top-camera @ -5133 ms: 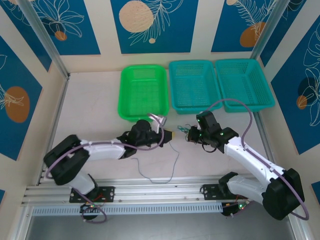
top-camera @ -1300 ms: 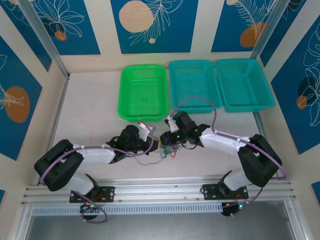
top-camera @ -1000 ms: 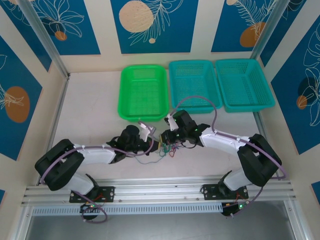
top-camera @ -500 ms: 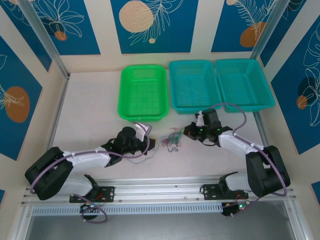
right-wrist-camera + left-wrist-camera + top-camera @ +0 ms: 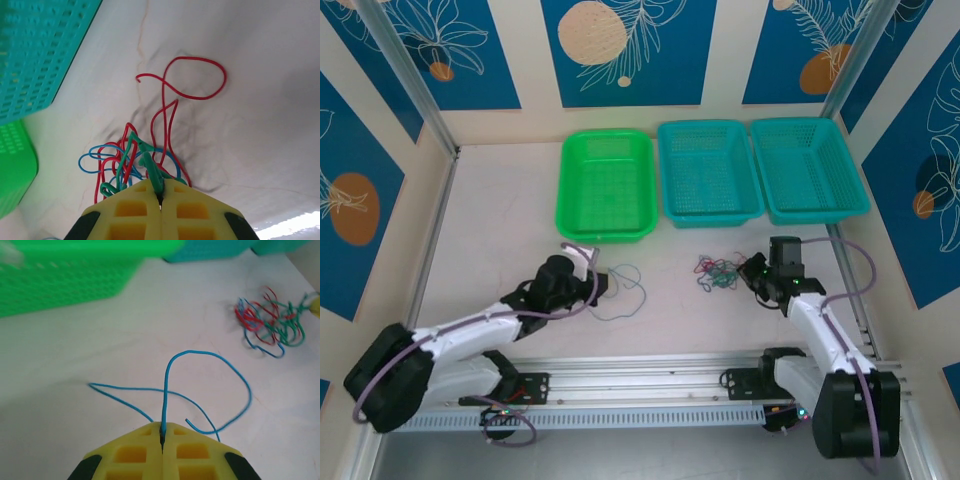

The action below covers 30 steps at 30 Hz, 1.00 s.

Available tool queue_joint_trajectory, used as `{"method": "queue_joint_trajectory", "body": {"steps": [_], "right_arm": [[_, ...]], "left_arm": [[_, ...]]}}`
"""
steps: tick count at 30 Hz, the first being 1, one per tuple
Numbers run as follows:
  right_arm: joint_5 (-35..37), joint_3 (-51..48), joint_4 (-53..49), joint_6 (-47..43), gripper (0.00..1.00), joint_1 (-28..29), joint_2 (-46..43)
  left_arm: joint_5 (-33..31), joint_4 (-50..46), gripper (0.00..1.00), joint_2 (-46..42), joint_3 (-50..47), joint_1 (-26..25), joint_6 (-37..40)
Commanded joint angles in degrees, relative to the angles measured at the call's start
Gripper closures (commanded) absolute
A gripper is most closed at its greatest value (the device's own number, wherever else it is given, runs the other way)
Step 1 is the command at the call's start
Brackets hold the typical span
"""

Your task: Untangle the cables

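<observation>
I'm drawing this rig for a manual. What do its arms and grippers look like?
The left arm and right arm have white links with black joints, each trailed by a purple-grey cable. The left gripper and right gripper have yellow fingers moulded with square recesses, black at the outer corners.

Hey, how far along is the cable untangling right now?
One blue cable lies apart from the knot, its end pinched in the shut left gripper. The right gripper is shut on a green strand of that knot. Left to do: the red, blue and green strands there are bunched together.
</observation>
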Motion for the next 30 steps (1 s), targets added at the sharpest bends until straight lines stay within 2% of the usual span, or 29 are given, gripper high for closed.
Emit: {"method": "queue_joint_trajectory", "body": {"steps": [1, 4, 6, 9, 12, 15, 24, 30], "right_arm": [[-0.6, -1.7, -2.8, -1.7, 1.0, -0.3, -2.0], [-6.7, -1.9, 0.1, -4.0, 1.0, 1.2, -1.3], [-6.9, -1.4, 0.7, -4.7, 1.0, 3.3, -0.6], [-4.9, -0.3, -0.2, -5.1, 1.0, 6.1, 0.0], [-4.1, 0.1, -0.4, -5.3, 1.0, 7.2, 0.1], [-4.0, 0.5, -0.7, -5.1, 1.0, 7.4, 0.1], [-3.9, 0.6, -0.9, -5.2, 1.0, 8.3, 0.2], [-3.8, 0.7, -1.3, -5.9, 1.0, 8.5, 0.1]], "left_arm": [[4.0, -2.4, 1.0, -7.2, 0.9, 1.0, 0.2], [7.9, -5.8, 1.0, -12.2, 6.0, 1.0, 2.6], [7.3, -10.7, 1.0, -13.3, 12.5, 0.9, 5.5], [5.0, -17.0, 1.0, -10.4, 25.8, 1.2, 10.2], [0.3, -24.8, 1.0, -2.1, 43.5, 2.3, 14.1], [-2.3, -28.4, 1.0, 6.4, 59.4, 4.5, 17.4], [2.1, -38.3, 1.0, 33.8, 107.9, 14.4, 21.7], [2.9, -57.2, 1.0, 57.9, 146.3, 18.0, 19.8]]}}
